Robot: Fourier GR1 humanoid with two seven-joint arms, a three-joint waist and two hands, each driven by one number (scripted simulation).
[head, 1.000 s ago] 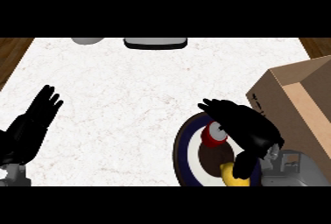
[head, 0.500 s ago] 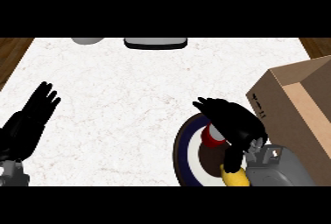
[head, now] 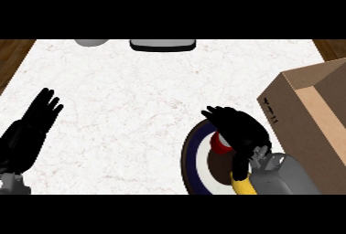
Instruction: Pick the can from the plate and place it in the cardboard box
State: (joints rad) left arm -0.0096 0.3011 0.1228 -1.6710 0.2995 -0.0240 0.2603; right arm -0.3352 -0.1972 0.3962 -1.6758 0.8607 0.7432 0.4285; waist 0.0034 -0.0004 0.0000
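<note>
Right hand (head: pixel 238 130) open over red can (head: pixel 221 143) on plate (head: pixel 192 155) (not yet grasped) | left hand (head: pixel 32 128) open, resting

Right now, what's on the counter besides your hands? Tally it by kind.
Cans: 1, the red can under the right hand
Bananas: 1, the banana on the plate
Plates: 1, the plate
Cardboard boxes: 1, the cardboard box
Grey objects at the far edge, kind unclear: 2, one rounded, one flat
Total: 6
</note>
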